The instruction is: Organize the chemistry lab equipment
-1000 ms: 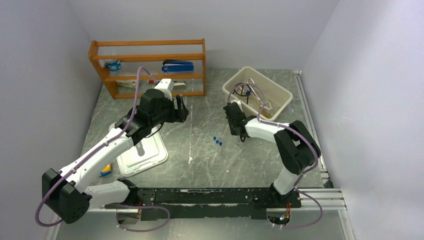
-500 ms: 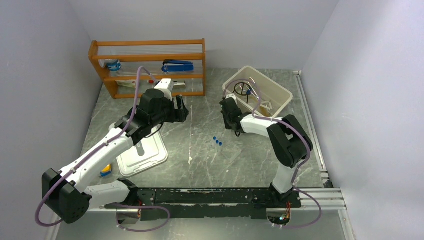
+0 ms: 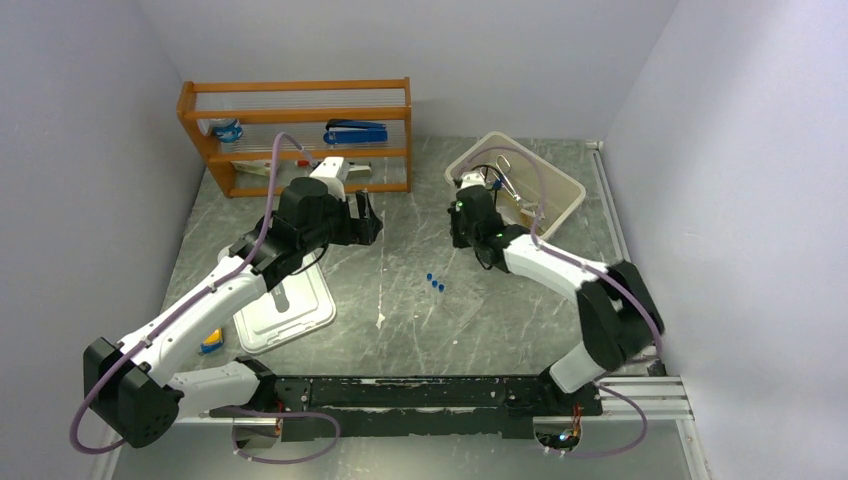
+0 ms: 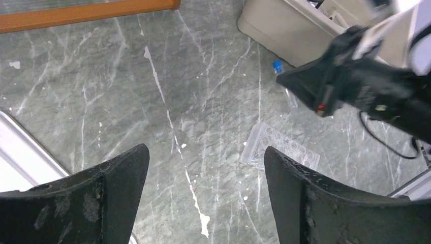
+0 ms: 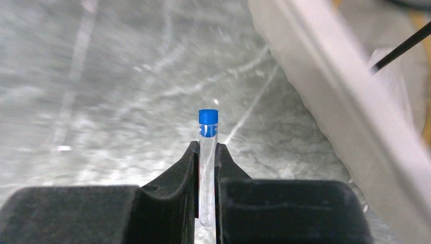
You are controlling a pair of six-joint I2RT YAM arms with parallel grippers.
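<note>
My right gripper (image 5: 207,147) is shut on a clear blue-capped tube (image 5: 208,118), held cap outward just off the table beside the beige bin (image 5: 325,86). In the top view the right gripper (image 3: 463,213) is at the bin's (image 3: 572,196) near-left corner. The bin holds metal tongs (image 3: 508,180) and other small items. Three more blue caps (image 3: 435,283) show on the table in front of it. A clear rack (image 4: 280,150) lies flat on the table below the right gripper. My left gripper (image 4: 206,152) is open and empty above bare table, also seen from above (image 3: 367,218).
An orange shelf (image 3: 300,87) with a blue stapler (image 3: 355,131) stands at the back left. A white tray (image 3: 285,305) lies under the left arm, with a small yellow-and-blue block (image 3: 211,342) beside it. Walls close in on the left and right.
The right gripper has moved back toward the bin's near-left corner, its elbow swinging out to the right. The left arm has not moved.
</note>
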